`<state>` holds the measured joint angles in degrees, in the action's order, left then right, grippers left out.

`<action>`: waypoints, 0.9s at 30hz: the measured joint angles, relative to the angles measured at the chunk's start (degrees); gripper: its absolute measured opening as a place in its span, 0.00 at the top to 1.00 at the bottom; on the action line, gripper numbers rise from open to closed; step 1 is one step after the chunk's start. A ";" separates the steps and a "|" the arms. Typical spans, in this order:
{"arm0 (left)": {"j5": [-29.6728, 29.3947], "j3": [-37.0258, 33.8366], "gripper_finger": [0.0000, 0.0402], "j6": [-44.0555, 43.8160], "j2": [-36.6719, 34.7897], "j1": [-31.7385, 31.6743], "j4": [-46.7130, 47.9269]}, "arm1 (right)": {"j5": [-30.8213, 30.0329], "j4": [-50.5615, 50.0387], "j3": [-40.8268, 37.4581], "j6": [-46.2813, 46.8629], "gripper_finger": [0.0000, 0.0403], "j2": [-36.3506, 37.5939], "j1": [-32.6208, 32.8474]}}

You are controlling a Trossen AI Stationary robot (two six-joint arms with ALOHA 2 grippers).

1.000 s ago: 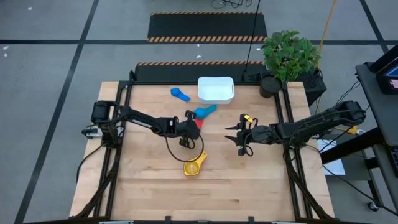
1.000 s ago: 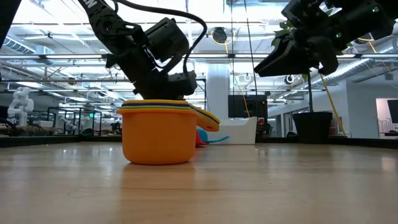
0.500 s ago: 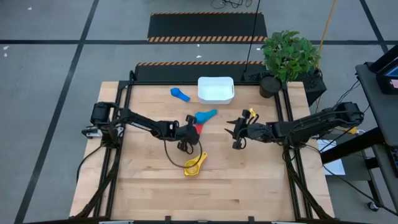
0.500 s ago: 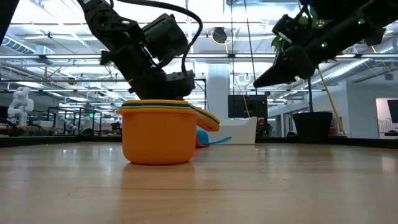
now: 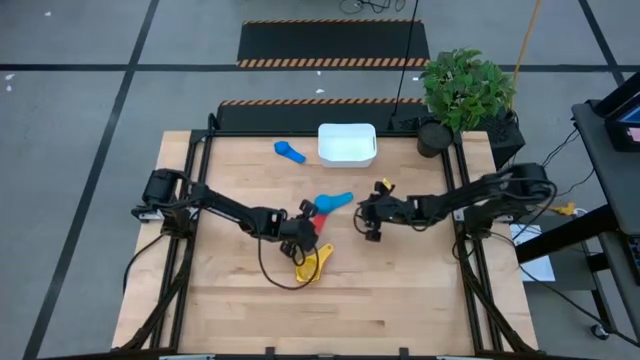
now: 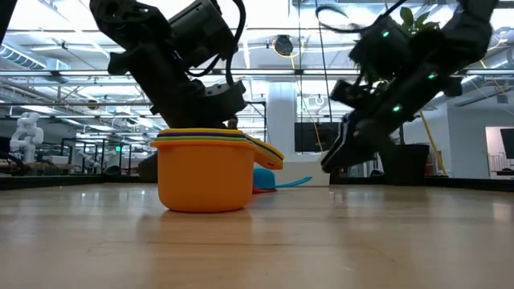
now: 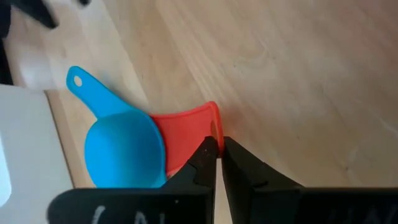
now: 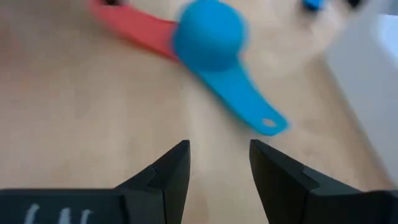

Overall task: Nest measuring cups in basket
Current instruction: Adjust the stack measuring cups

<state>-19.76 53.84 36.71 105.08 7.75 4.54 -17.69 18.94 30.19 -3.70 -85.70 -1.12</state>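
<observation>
Measuring cups, small round plastic, graded sizes, with short flat handles: we count them in three places on the pale wooden table. A nested stack of measuring cups, yellow outermost in the high view and orange-walled in the low view with yellow and green rims showing above, sits near the table's middle toward the front. A light blue measuring cup lies mouth-down on a red measuring cup, handle pointing away, between the stack and the white rectangular plastic basket at the far edge. A dark blue measuring cup lies alone just beside the basket. We see nothing inside the basket. The left gripper is clenched with its tips together right at the edge of the red cup's flat handle; we cannot tell whether it pinches anything. The right gripper stands partly parted, grasping nothing, low over the bare wood near the light blue cup's handle. We judge these cups light, stiff and smooth-walled, likely to skid on the wood if nudged rather than clamped, and not fragile. We would take hold by the flat handle or across the rim wall; the overturned blue bowl offers only a rounded, slippery dome. A black potted plant stands on the table near its far right corner.
</observation>
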 joint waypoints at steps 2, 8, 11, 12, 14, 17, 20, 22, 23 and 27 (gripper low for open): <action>-0.80 0.00 0.96 -0.70 0.00 0.40 0.94 | -4.89 1.04 1.59 0.17 0.59 -2.23 -0.90; -3.06 0.00 0.97 -2.85 -0.04 1.20 3.30 | -12.02 1.91 6.78 -5.14 0.63 -6.63 -3.02; -4.12 0.00 0.96 -2.56 -0.04 1.79 3.46 | -10.53 2.30 8.46 -6.30 0.72 -9.64 -3.87; -4.33 0.00 0.96 -2.47 -0.04 1.90 3.36 | -10.48 2.25 8.82 -6.42 0.75 -10.84 -4.15; -4.48 0.00 0.97 -2.43 -0.02 2.13 3.15 | -10.52 2.23 9.50 -6.54 0.83 -12.89 -4.58; -4.56 0.00 0.99 -2.92 -0.02 2.39 3.14 | -10.87 2.96 10.29 -7.16 0.92 -15.31 -5.30; -4.65 0.00 0.97 -3.83 -0.02 2.51 3.39 | -10.76 4.58 10.73 -7.49 0.98 -16.52 -5.65; -4.73 0.00 0.95 -4.07 -0.02 2.51 3.50 | -9.00 4.89 10.76 -7.67 0.99 -16.56 -5.67; -4.79 0.00 0.94 -4.27 -0.02 2.51 3.66 | -6.37 5.03 10.76 -8.10 0.99 -16.56 -5.69; -5.20 -0.02 0.93 -5.13 0.02 2.40 3.57 | 5.79 4.94 10.75 -10.24 0.97 -16.56 -5.54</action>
<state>-24.96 53.82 31.58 105.10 10.16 8.11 -11.90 23.87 40.94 -13.94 -102.26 -6.66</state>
